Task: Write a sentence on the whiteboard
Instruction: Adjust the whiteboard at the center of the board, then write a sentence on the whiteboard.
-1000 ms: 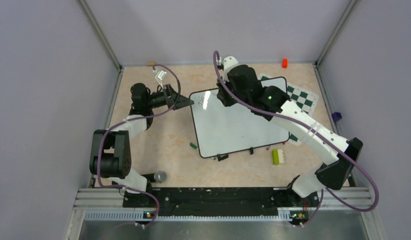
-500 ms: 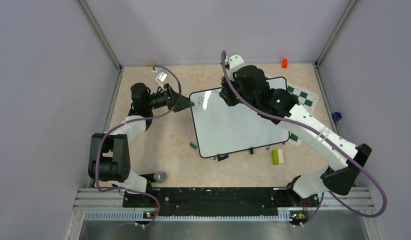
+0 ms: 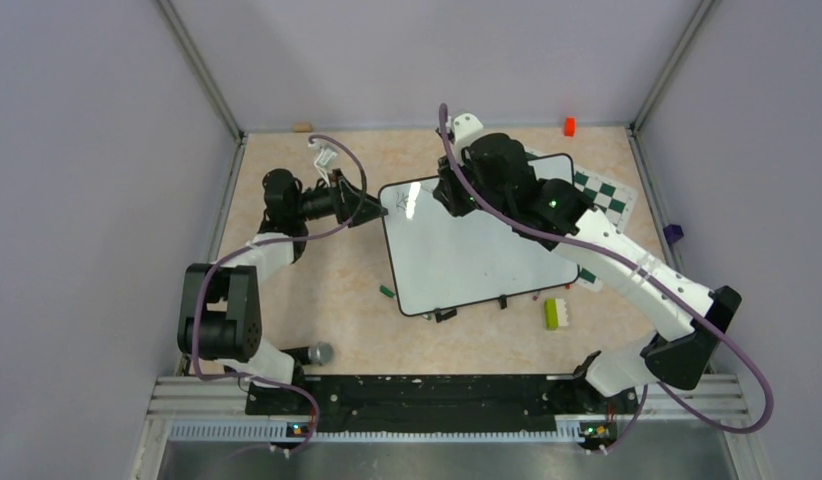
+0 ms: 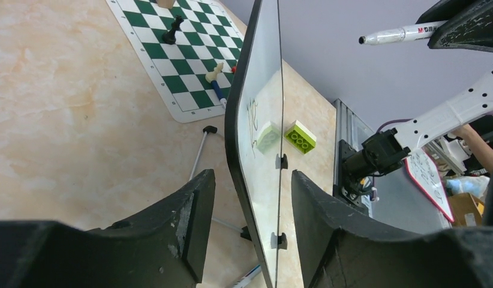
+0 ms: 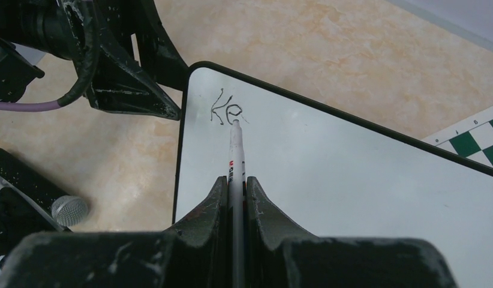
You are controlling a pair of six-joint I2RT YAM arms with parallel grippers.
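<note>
Chequered chess mat (image 3: pixel 612 200), lime brick (image 3: pixel 552 313), orange block (image 3: pixel 569 126) and microphone (image 3: pixel 319 353) lie on the tabletop (image 3: pixel 327 290)

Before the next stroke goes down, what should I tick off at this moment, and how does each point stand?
1. Grip on the marker: ok, the right gripper is shut on it.
2. Tip touching the whiteboard: cannot tell. It sits at the letters, but contact is unclear.
3. Board steadied: not ok. The left gripper straddles its edge with gaps on both sides.
4. Whole sentence written: not ok, only "Ke" is there.
5. Room to write on: ok, the board face past the letters is bare.
</note>
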